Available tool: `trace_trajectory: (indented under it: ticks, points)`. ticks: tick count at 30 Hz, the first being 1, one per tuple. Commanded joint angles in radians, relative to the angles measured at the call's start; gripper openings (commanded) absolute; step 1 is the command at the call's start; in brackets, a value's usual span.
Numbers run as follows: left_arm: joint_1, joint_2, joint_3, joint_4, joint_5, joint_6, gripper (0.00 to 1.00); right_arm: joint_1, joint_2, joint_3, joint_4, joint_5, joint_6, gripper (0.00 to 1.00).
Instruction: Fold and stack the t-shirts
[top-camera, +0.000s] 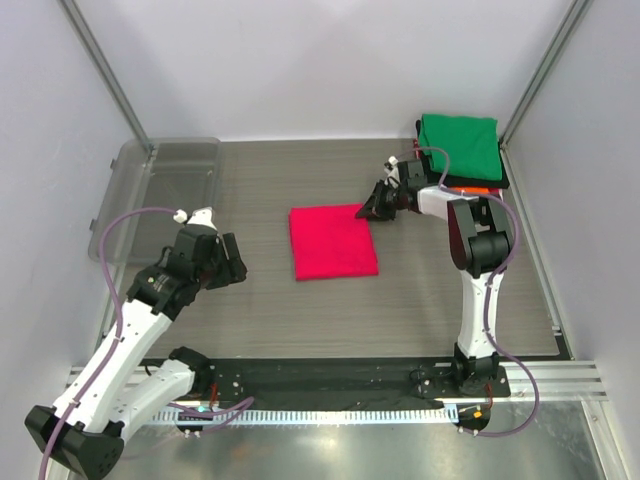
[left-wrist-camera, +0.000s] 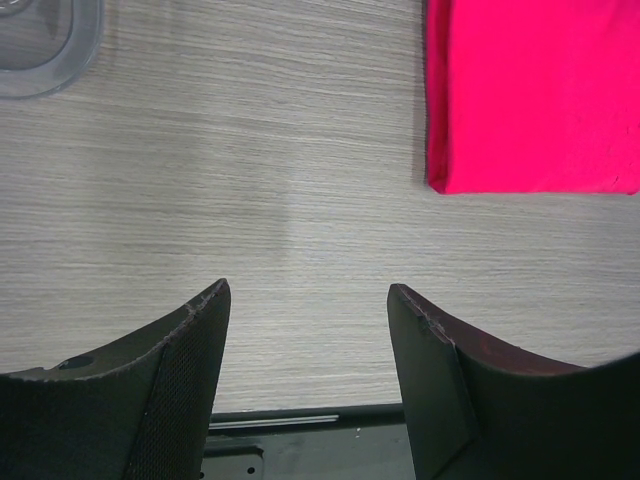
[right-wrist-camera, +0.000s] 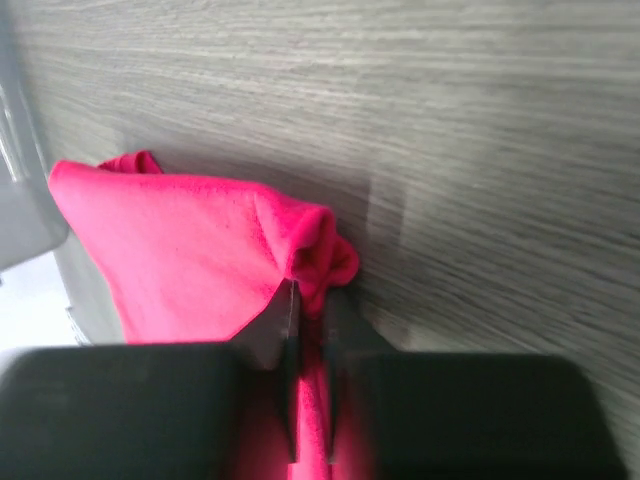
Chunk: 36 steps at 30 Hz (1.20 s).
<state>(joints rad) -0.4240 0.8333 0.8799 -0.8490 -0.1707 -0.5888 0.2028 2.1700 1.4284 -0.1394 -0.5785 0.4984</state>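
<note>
Nearest to me, my left end effector (top-camera: 234, 262) is hovering over the near-left part of the table (top-camera: 300, 320), its two dark fingers standing well apart with nothing between them. In the left wrist view, my left end effector (left-wrist-camera: 305, 290) is framing mostly bare wood-grain table (left-wrist-camera: 250, 150), and I am touching no cloth with it.

Further in, the crimson-pink t-shirt (top-camera: 333, 242) is lying flat near the middle of the table as a folded rectangle. It is sitting to the right of my left end effector and apart from it; the left wrist view is catching its near-left corner (left-wrist-camera: 530, 90) at the upper right.

At the far-right corner of that rectangle, my right end effector (top-camera: 368, 210) is reaching down and clamping on the cloth. In the right wrist view my right end effector (right-wrist-camera: 308, 300) is showing its fingers almost together, with a pinched fold of the crimson-pink t-shirt (right-wrist-camera: 180, 260) bunching up between and just beyond them.

Farthest away, the clear plastic tub (top-camera: 165, 190) is sitting at the far-left corner, and its rounded edge (left-wrist-camera: 40, 45) is showing in the left wrist view. At the far right, a stack is resting by the wall: the green t-shirt (top-camera: 460, 145) is lying on top, with the black t-shirt (top-camera: 505, 180) and a sliver of the orange t-shirt (top-camera: 478, 190) peeking out below.
</note>
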Motion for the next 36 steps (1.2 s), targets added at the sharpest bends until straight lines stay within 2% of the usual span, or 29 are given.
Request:
trace_trajectory:
  ticks: [1, 4, 10, 16, 26, 36]
  points:
    - [-0.001, 0.000, -0.001, 0.034, -0.023, 0.021, 0.66, 0.007, -0.007, -0.028, 0.043, -0.047, 0.005, 0.01]
    - [-0.002, -0.010, -0.001, 0.036, -0.021, 0.023, 0.66, 0.007, -0.068, -0.011, 0.005, -0.043, -0.023, 0.01]
    - [-0.002, -0.025, -0.006, 0.042, -0.012, 0.020, 0.66, 0.006, -0.211, 0.124, -0.273, 0.110, -0.165, 0.01]
    - [-0.001, -0.037, -0.007, 0.047, -0.009, 0.020, 0.66, -0.005, -0.338, 0.242, -0.455, 0.294, -0.308, 0.01]
    - [-0.002, -0.045, -0.012, 0.051, -0.003, 0.021, 0.66, -0.052, -0.420, 0.454, -0.588, 0.440, -0.429, 0.01]
    - [-0.002, -0.030, -0.015, 0.056, 0.016, 0.024, 0.65, -0.100, -0.395, 0.769, -0.675, 0.522, -0.489, 0.01]
